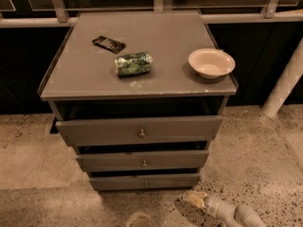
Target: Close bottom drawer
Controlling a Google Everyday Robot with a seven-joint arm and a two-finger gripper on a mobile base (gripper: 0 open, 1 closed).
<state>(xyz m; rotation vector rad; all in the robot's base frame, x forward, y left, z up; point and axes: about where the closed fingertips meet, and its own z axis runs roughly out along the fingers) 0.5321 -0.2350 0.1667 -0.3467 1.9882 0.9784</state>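
The bottom drawer (144,181) is the lowest, shallowest grey front of a three-drawer cabinet, with a small round brass knob (146,184). A dark gap shows above it. My gripper (195,198) is low near the floor, in front of and to the right of the drawer's right end, its cream tip pointing left toward the cabinet. It is apart from the drawer front.
The middle drawer (143,160) and top drawer (140,130) stand out from the cabinet. On the grey top (85,79) lie a black device (109,44), a green can (133,63) on its side and a white bowl (211,62). A white post (284,84) stands at the right.
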